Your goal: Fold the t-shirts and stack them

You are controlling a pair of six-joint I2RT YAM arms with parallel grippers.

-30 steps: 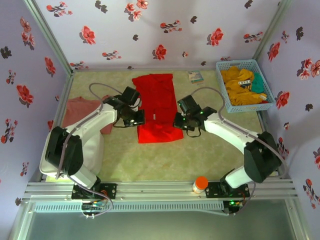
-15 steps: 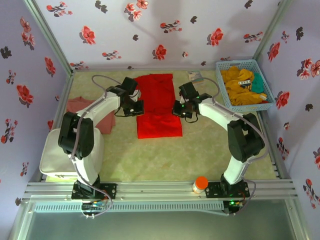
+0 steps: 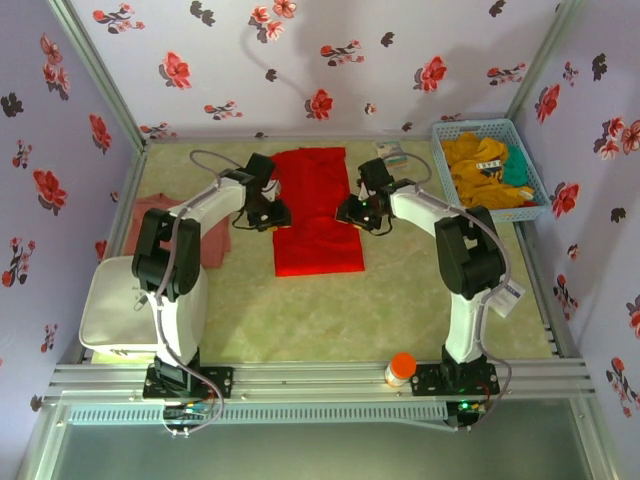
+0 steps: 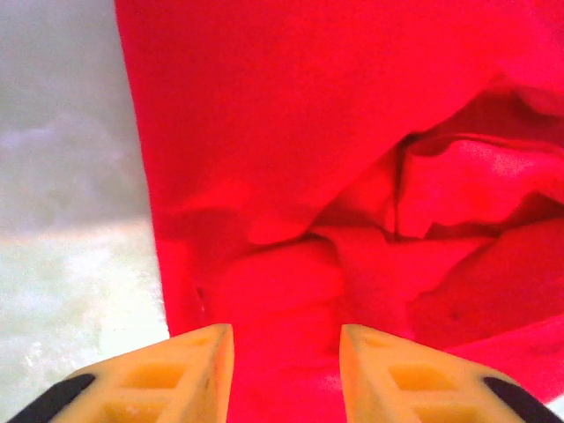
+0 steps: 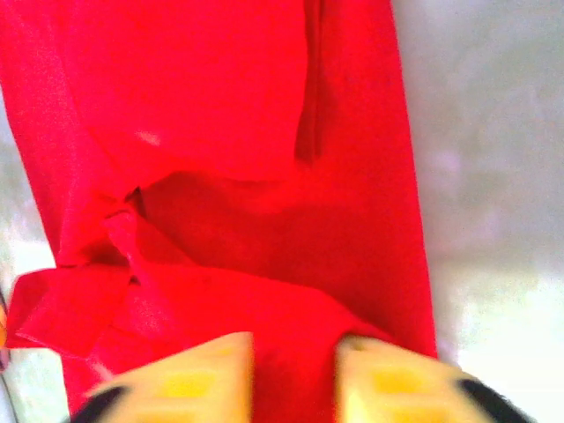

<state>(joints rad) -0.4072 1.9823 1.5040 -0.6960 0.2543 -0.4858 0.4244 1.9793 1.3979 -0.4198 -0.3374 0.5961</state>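
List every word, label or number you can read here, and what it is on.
No text is readable.
Small packet left of the blue basket: print too small to read.
White tag among the clothes in the basket: dark marks, too blurred to read.
Red t-shirt: no lettering showing.

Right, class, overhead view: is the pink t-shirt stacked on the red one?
No, the pink t-shirt lies off to the left, apart from the red t-shirt.
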